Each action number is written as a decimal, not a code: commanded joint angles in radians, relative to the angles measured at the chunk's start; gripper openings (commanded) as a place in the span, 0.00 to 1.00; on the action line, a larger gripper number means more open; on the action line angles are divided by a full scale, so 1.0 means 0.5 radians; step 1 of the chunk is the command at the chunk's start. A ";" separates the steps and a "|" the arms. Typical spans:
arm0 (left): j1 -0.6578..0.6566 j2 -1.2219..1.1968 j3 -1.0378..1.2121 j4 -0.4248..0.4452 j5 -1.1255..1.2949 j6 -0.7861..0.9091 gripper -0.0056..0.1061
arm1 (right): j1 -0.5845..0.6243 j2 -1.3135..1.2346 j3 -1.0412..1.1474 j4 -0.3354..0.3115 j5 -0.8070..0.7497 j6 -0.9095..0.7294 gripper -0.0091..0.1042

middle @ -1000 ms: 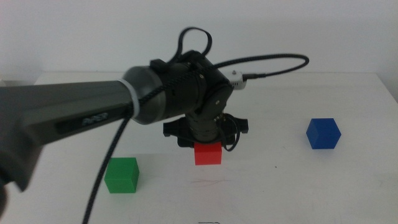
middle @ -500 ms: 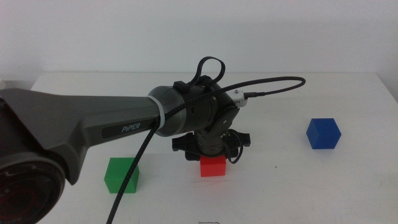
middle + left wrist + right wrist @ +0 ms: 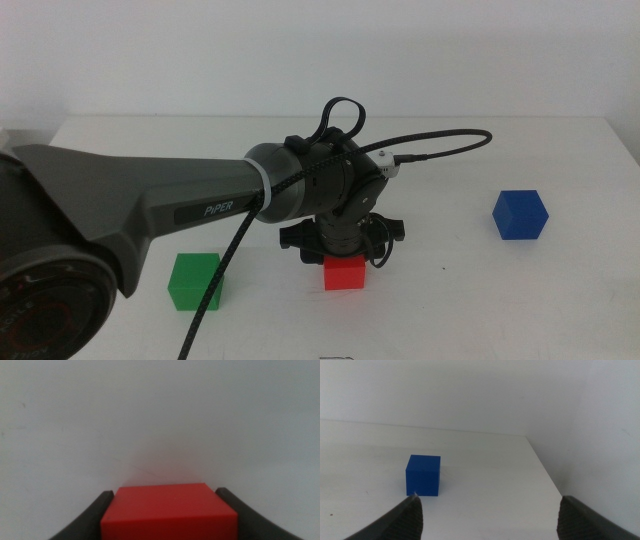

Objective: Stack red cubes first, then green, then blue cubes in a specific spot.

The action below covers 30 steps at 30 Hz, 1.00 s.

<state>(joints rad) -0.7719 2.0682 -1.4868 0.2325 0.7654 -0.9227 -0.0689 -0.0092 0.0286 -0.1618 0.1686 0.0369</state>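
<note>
The red cube sits low at the table's front middle, held between the jaws of my left gripper, which reaches in from the left. The left wrist view shows the same red cube filling the gap between both dark jaws, just above the white tabletop. Left of it rests the green cube. The blue cube lies at the right. My right gripper hangs open some way back from the blue cube, out of the middle view.
The left arm's dark body and its black cable span the left and middle of the table. The white table's right edge runs well to the right of the blue cube.
My left gripper has carried the red cube down close to the tabletop. The green and blue cubes have not moved.
</note>
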 commanded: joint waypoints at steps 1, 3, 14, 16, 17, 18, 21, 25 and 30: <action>-0.007 -0.093 -0.054 -0.013 -0.027 -0.011 0.33 | -0.010 -0.046 -0.036 -0.018 -0.155 -0.012 0.91; -0.007 -0.093 -0.054 -0.018 -0.027 -0.018 0.72 | -0.010 -0.046 -0.036 -0.018 -0.155 -0.012 0.91; -0.007 -0.153 -0.054 -0.018 -0.011 -0.018 0.89 | -0.010 -0.046 -0.036 -0.018 -0.155 -0.012 0.91; -0.007 -0.163 -0.054 -0.018 0.007 -0.018 0.89 | -0.010 -0.046 -0.036 -0.018 -0.155 -0.012 0.91; -0.007 -0.173 -0.054 -0.018 0.018 -0.018 0.89 | -0.010 -0.046 -0.036 -0.018 -0.155 -0.012 0.91; -0.007 -0.184 -0.054 -0.018 0.026 -0.016 0.89 | -0.010 -0.046 -0.036 -0.018 -0.155 -0.012 0.91; -0.007 -0.209 -0.054 -0.015 0.047 -0.016 0.89 | -0.010 -0.046 -0.036 -0.018 -0.155 -0.012 0.91; -0.007 -0.248 -0.054 -0.011 0.049 -0.011 0.89 | -0.010 -0.046 -0.036 -0.018 -0.155 -0.012 0.91; -0.007 -0.320 -0.054 -0.002 0.052 -0.011 0.89 | -0.010 -0.046 -0.036 -0.018 -0.155 -0.012 0.91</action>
<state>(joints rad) -0.7728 1.9850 -1.4880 0.2212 0.8108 -0.9221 -0.0689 -0.0092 0.0286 -0.1618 0.1686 0.0369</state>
